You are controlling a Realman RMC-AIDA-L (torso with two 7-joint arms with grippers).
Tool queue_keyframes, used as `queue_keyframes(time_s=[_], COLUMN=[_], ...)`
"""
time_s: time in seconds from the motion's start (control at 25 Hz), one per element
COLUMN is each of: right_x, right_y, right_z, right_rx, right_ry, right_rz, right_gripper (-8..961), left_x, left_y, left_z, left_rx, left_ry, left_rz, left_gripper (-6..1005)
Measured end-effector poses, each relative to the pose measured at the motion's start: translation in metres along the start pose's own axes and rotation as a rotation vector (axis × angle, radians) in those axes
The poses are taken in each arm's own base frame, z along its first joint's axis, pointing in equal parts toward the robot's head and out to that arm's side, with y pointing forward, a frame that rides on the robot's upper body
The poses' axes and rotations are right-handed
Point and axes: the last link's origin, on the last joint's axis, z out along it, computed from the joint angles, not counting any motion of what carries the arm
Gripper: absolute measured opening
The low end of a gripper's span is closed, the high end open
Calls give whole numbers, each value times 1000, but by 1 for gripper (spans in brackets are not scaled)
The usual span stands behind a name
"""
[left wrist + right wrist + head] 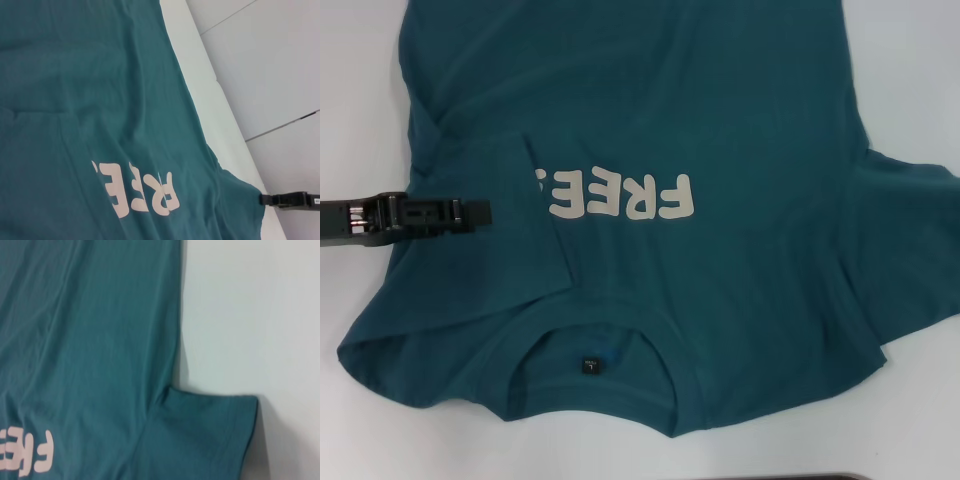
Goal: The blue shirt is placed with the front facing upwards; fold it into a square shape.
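So the blue shirt [720, 120] is spread out front-up on the white table [360, 60], collar end nearest the robot, so the off-white "FREE!" lettering [620, 196] reads upside down from the head camera. The small black neck tag [589, 366] sits inside the collar, well down from the lettering.

The left gripper [480, 212] comes in from the left side, hovering well above the folded-in left edge of the shirt. Its black fingers are partly open, with the tip pointing toward the lettering and stopping short of it. No cloth is actually pinched between them; it's just hovering above.

Just past that tip, a flap of fabric [535, 235] is folded inward and covers the end of the word, so only part of the last character shows. The left sleeve area below the gripper is folded inward and lies mostly smooth.

On the far side from the gripper, the right sleeve [210, 430] is held up off the table by the right gripper, unfolded. Right gripper isn't visible in the head view; its wrist camera just looks down at that sleeve and the shirt's side edge.
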Motion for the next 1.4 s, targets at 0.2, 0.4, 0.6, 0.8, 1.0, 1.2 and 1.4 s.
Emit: queue_keyframes(time_s=[0.2, 0.4, 0.6, 0.8, 1.0, 1.2, 1.4], right_x=[-6, -14, -14, -16, -26, -39, -48], right_y=[0, 6, 25, 46, 65, 89, 121], right_z=[-4, -8, -4, 3, 10, 21, 42], right_rx=[-1, -20, -86, -154, -171, -163, -189], right_ry=[-31, -39, 27, 83, 122, 167, 184], right_rz=[4, -8, -46, -81, -137, -205, -273], right_gripper=[34, 44, 54, 64, 75, 85, 95], left_x=[0, -1, -1, 1, 4, 3, 3], left_y=[0, 0, 0, -2, -4, -5, -6], left_z=[0, 0, 0, -2, -9, -11, -13], left_rx=[0, -1, 0, 9, 13, 16, 17], left_ry=[0, 0, 1, 15, 51, 59, 72], left_rz=[-1, -2, -3, -4, -17, -22, -27], left_gripper=[497, 497, 498, 498, 497, 497, 498])
